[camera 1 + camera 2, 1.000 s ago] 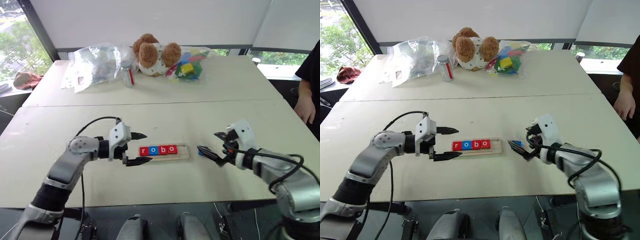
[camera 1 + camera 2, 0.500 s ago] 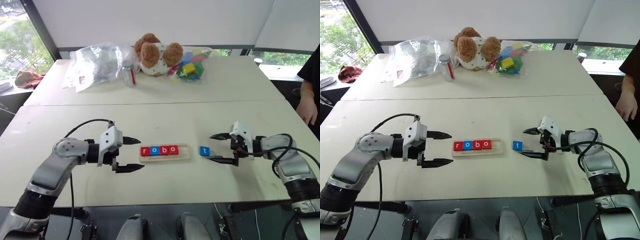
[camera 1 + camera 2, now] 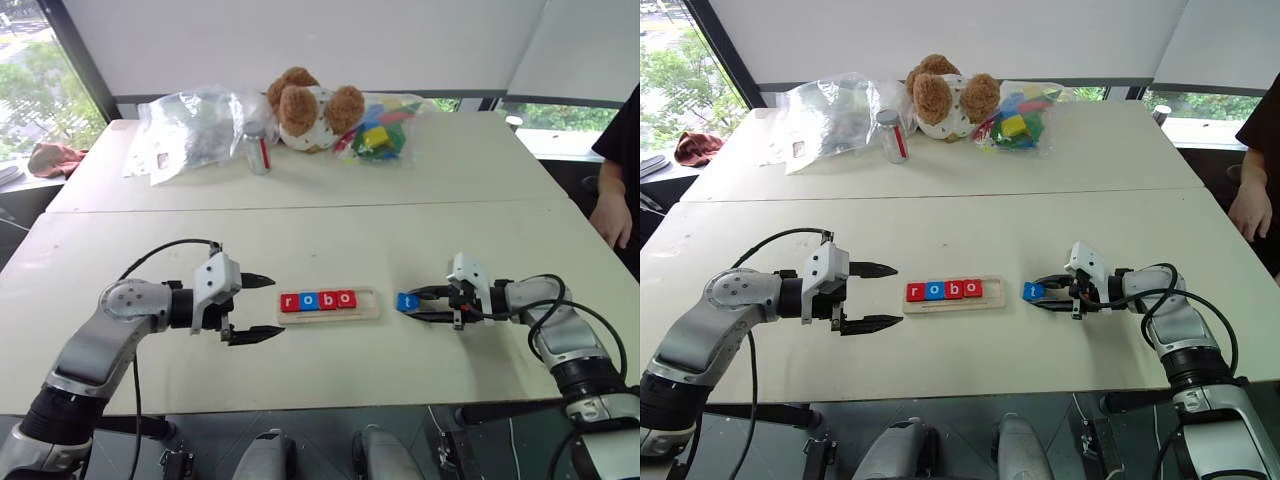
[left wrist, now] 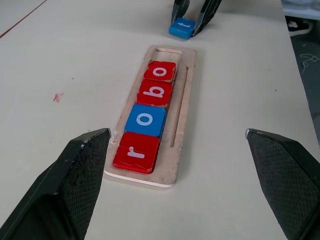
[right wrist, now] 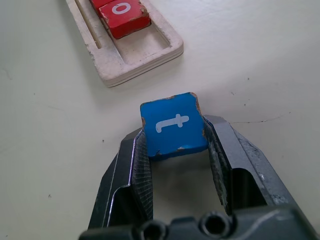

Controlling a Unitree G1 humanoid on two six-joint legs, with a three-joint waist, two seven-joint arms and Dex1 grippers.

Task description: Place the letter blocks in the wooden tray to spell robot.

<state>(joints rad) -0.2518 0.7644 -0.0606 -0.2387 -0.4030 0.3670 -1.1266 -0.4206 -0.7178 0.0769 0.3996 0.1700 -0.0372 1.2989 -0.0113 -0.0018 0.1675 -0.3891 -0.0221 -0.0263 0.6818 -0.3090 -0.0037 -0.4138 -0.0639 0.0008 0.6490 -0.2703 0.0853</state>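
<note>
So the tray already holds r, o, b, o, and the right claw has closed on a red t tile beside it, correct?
Not quite: the t tile in the right claw is blue, as the right wrist view shows. The tray does hold r, o, b, o, and the tile lies just beyond its empty end.

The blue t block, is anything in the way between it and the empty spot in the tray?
Nothing visible is. The blue t block is pinched in the right claw on bare table, just past the open end slot of the wooden tray. The r, o, b, o blocks fill the other spots.
</note>
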